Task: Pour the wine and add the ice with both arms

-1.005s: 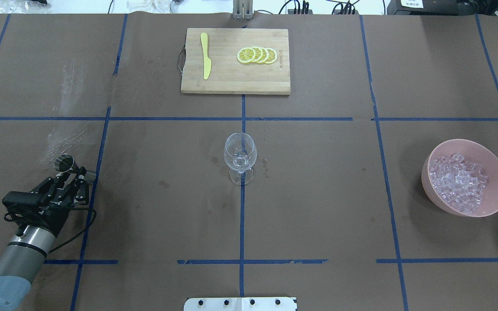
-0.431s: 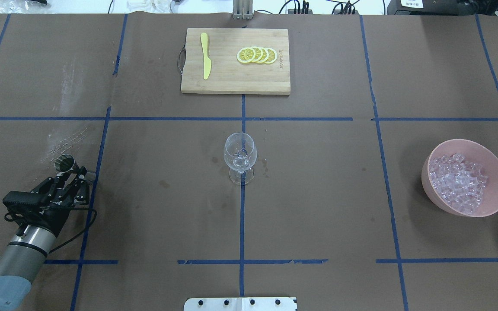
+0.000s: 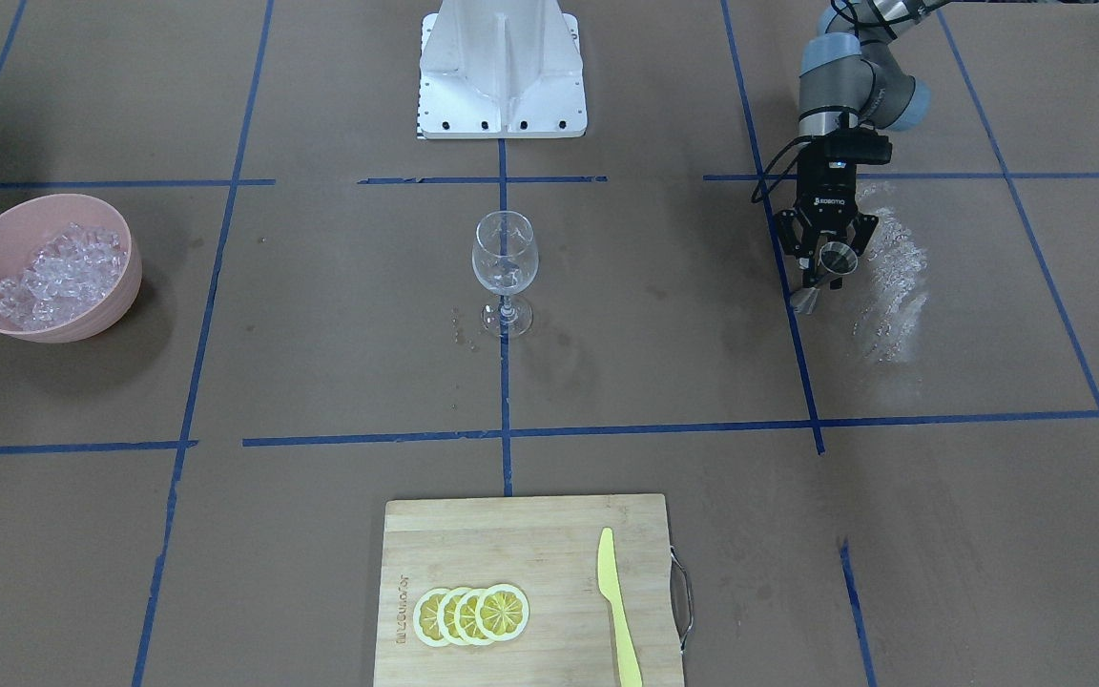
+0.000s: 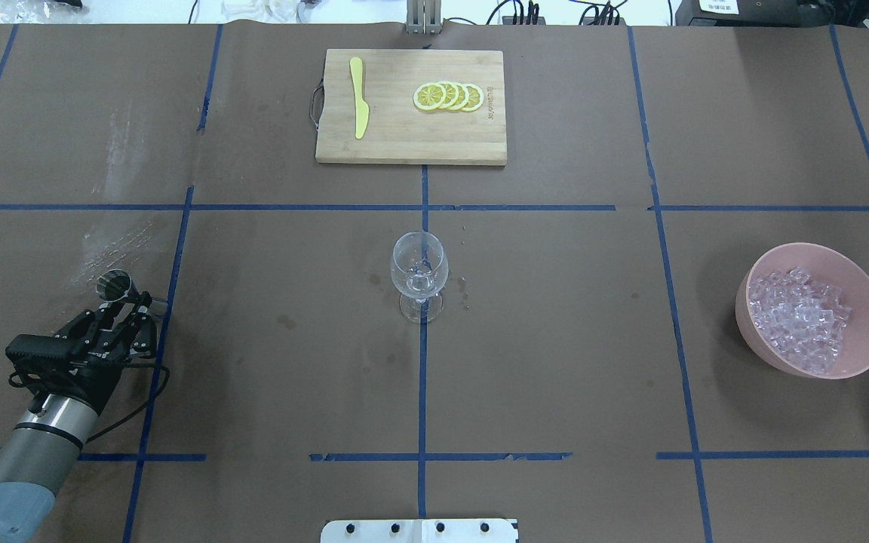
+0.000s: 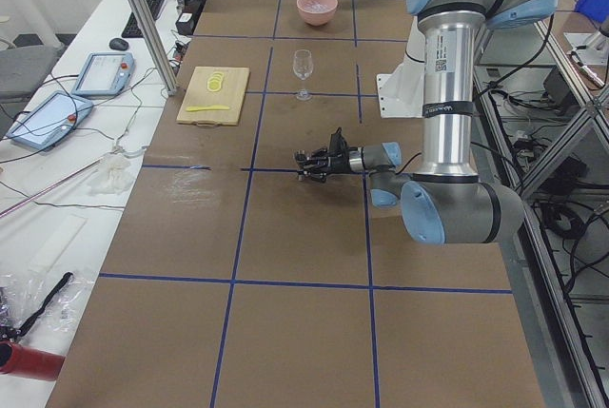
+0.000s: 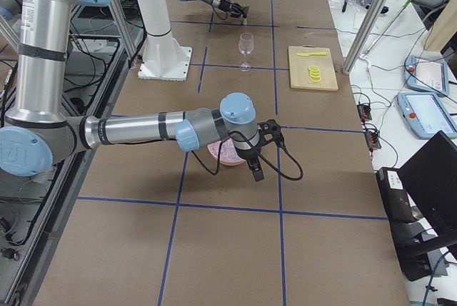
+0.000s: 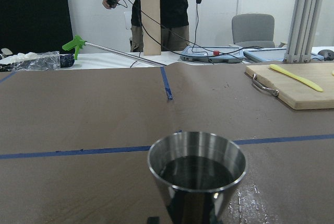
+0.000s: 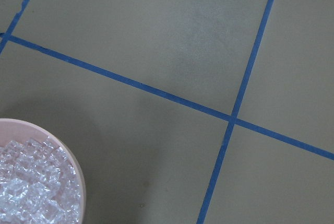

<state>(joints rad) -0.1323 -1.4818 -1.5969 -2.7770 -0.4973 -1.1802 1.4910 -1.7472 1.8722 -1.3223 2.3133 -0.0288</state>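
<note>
Brown-papered table [image 3: 988, 534], front-facing view: gridded with blue tape, marked by pale streaks [image 3: 883, 277] beside the left arm.
Left gripper [image 3: 823, 272]: clamped on a steel jigger [image 3: 836, 258], low over the paper and well apart from the wine glass [image 3: 505, 250].
Wine glass: stood upright on the centre tape line and looked empty, with small drops [image 3: 459, 329] spotted near its foot.
Ice [image 3: 58, 272]: heaped in a pink bowl [image 3: 111, 310], at the far end of the table from the jigger.
Overhead view, cutting board [image 4: 404, 143]: lay beyond the glass with lemon slices [image 4: 449, 96] and a yellow knife [image 4: 359, 98], clear of any likely pouring path.
Left side view, carry risk: a long reach to the glass looked necessary, and a jerk or early tilt could have slopped wine onto the paper.
Right side view, right gripper [image 6: 255, 170]: hung just over or beside the bowl, too small to tell whether spread or closed.
Left wrist view, fill: showed dark liquid well up the cup with the rim level, leaving little margin against a spill.
Right wrist view, bowl: caught only in the lower-left corner, fingers out of shot. A descent from there might have missed the heap or clipped the rim and tipped it.
Glass risk: tall and thin-stemmed, easily toppled by a knock from the jigger or a dropped cube.
</note>
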